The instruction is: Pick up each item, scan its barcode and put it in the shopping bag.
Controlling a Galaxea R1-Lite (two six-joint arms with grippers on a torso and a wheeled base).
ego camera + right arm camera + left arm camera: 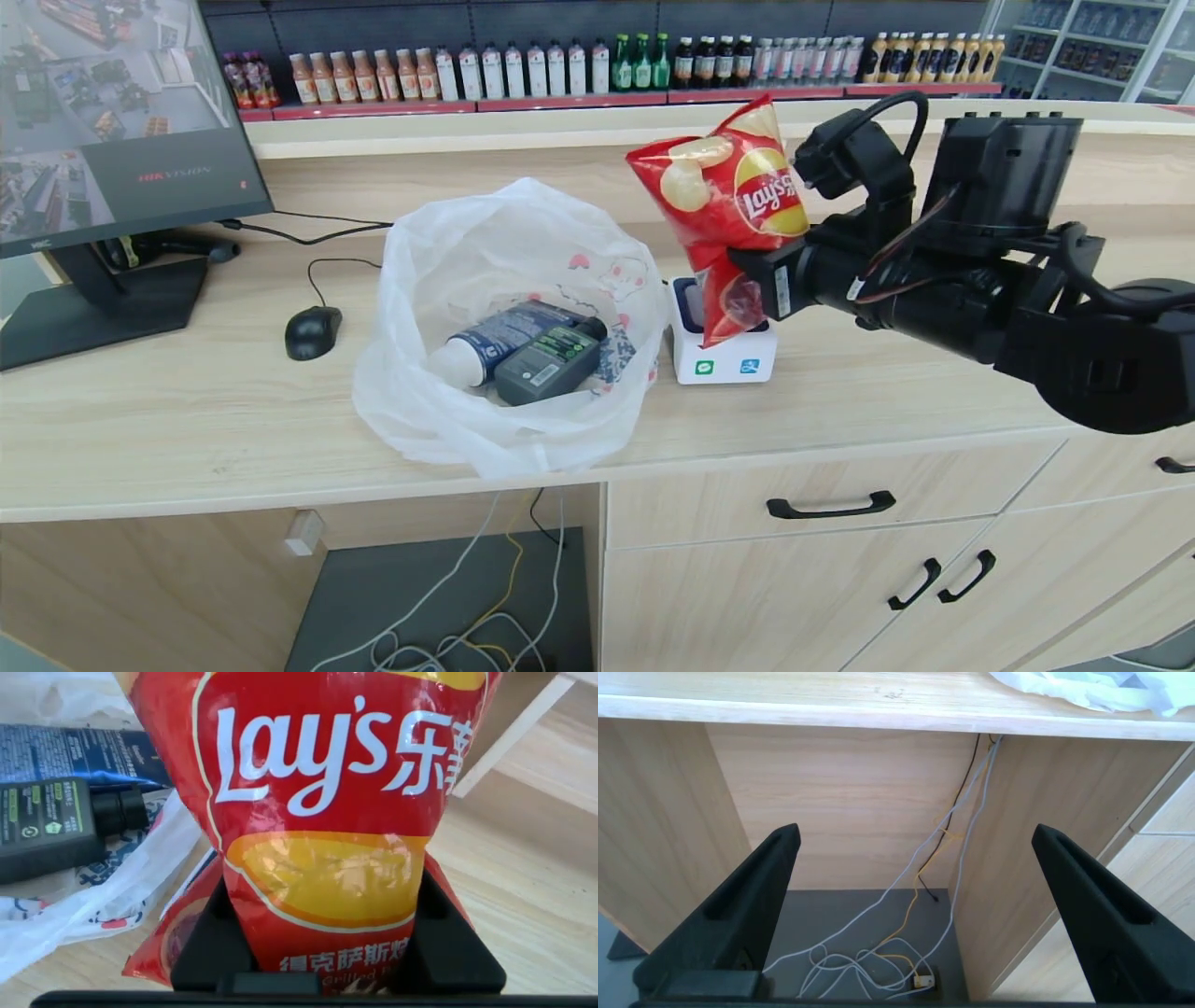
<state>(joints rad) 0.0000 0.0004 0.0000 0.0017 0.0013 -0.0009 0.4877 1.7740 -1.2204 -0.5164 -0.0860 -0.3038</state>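
Wooden counter (187, 420): chip bag (724, 196) is clamped in right gripper (750, 291) over scanner (724, 359); bag should be presented squarely.

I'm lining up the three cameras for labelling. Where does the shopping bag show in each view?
Head view: shopping bag open at the middle of the counter, left of the white scanner.
Left wrist view: its crumpled rim lies on the counter.
Right wrist view: its plastic shows beside the held chip bag.
Shared landmark: the wooden counter.
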